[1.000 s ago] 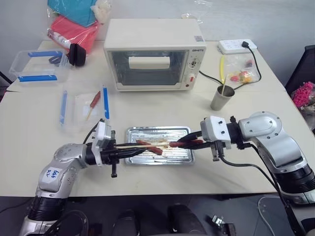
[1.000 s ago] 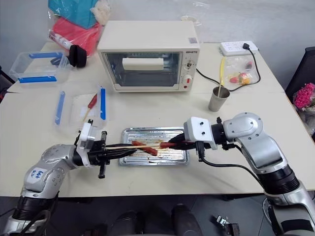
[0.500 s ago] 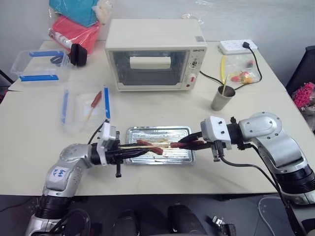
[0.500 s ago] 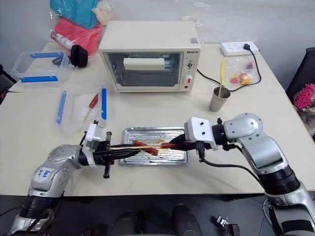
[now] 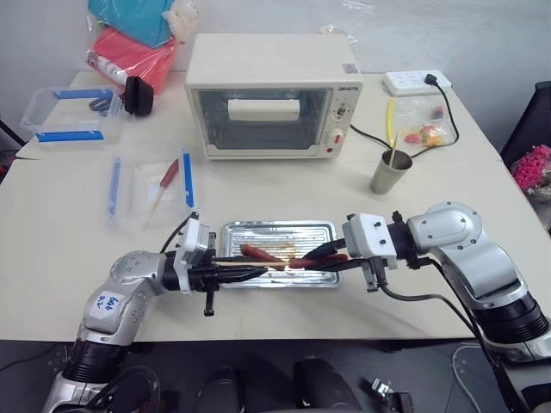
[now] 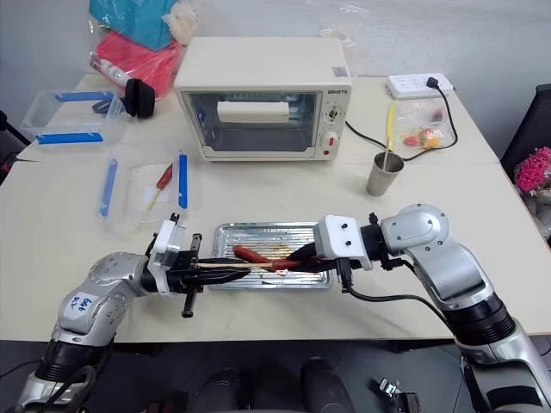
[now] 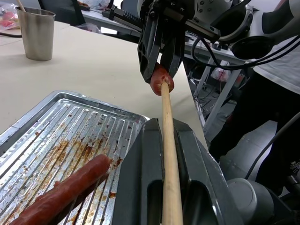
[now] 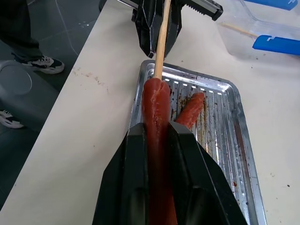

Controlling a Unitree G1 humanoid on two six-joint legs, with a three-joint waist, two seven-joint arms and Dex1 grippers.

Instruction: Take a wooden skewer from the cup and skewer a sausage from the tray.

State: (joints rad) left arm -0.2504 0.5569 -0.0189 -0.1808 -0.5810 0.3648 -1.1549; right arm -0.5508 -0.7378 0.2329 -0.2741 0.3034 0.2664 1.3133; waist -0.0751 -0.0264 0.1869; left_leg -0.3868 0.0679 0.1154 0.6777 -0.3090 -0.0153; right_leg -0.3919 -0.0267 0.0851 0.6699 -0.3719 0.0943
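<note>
Claws both clamped: left claw (image 5: 225, 274) on skewer (image 7: 168, 154), right claw (image 5: 330, 252) on sausage (image 8: 155, 123); tip already inside, push-through left.

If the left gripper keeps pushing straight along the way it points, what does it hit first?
The sausage held in the right gripper. The left gripper is shut on the wooden skewer, whose tip already sits inside the sausage, so the skewer meets it first.
</note>
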